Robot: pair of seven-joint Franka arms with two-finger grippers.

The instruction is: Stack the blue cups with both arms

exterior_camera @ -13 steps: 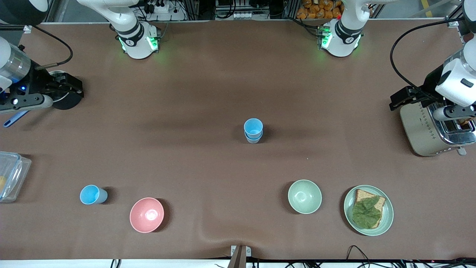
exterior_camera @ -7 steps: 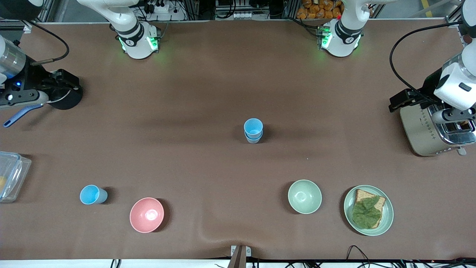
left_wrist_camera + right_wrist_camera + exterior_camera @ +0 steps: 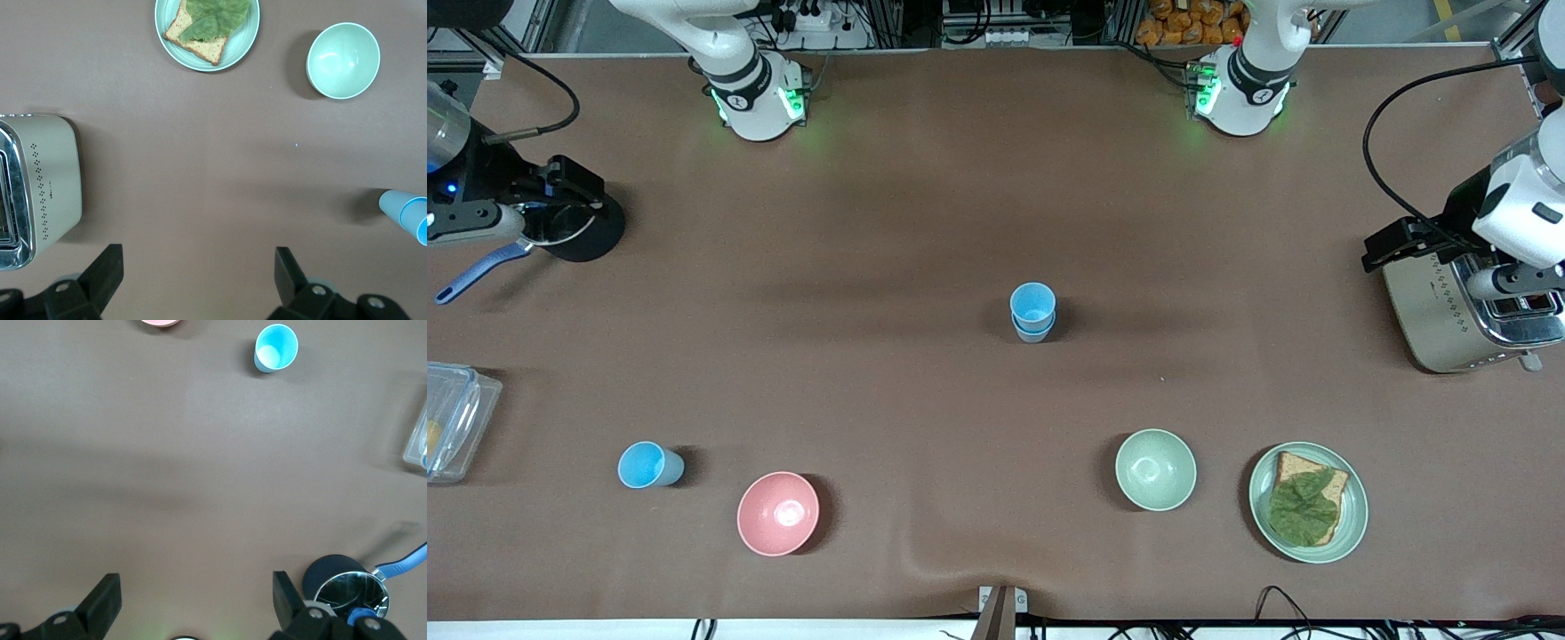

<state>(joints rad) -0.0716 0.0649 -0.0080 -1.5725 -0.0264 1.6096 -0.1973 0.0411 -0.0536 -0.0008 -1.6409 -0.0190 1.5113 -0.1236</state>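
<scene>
Blue cups sit nested mid-worktop, another blue cup beside the pink bowl; the left gripper over the toaster and the right gripper over the saucepan both have jaws wide, empty.

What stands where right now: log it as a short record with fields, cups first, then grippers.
stacked cups: two nested, upright, mid-table
single cup: upright, alone beside the pink bowl, toward the right arm's end
left gripper: open, empty, by the toaster
right gripper: open, empty, by the small pan
stacking: one cup left to add
</scene>
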